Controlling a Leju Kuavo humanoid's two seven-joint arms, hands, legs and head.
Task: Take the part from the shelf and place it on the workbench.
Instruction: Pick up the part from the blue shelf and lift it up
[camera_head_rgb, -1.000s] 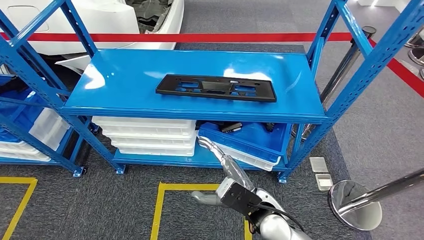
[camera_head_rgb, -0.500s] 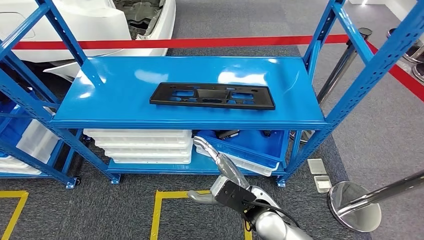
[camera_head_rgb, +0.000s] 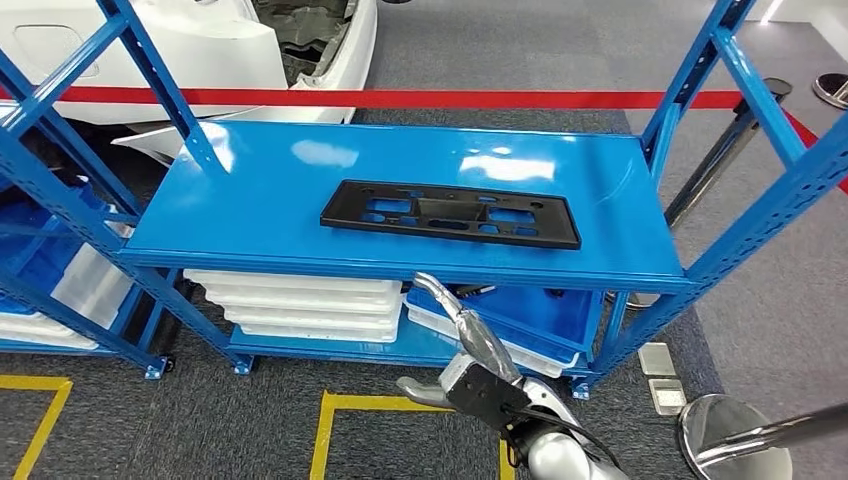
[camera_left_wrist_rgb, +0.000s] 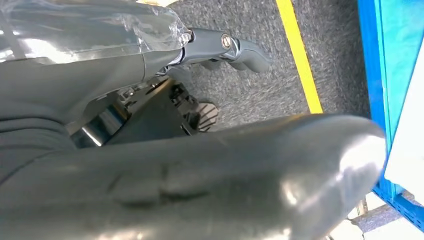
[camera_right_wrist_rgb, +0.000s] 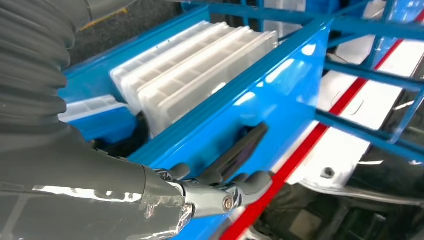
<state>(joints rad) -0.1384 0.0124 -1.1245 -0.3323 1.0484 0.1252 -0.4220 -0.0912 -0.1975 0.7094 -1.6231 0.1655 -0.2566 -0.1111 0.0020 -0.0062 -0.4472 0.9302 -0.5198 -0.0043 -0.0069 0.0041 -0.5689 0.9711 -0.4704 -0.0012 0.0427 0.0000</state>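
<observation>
Part (camera_head_rgb: 450, 213): black, flat, on middle of blue shelf (camera_head_rgb: 250, 200)
Right hand (camera_head_rgb: 470, 345): below shelf front edge, fingers extended, holding nothing
Left hand (camera_left_wrist_rgb: 225, 47): over grey carpet, grip state unclear
Lower level: stacked white trays (camera_head_rgb: 300, 305)

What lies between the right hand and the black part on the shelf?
In the head view, only the shelf's blue front lip and bare shelf surface separate the right hand, raised below the edge, from the black part.

Flat black plastic part (camera_head_rgb: 450, 213) on the glossy blue metal shelf (camera_head_rgb: 250, 190); white plastic trays (camera_head_rgb: 300, 305) beneath; red barrier tape (camera_head_rgb: 480, 99); yellow floor lines (camera_head_rgb: 330, 430) on grey, perhaps speckled, carpet (camera_head_rgb: 200, 420).
</observation>
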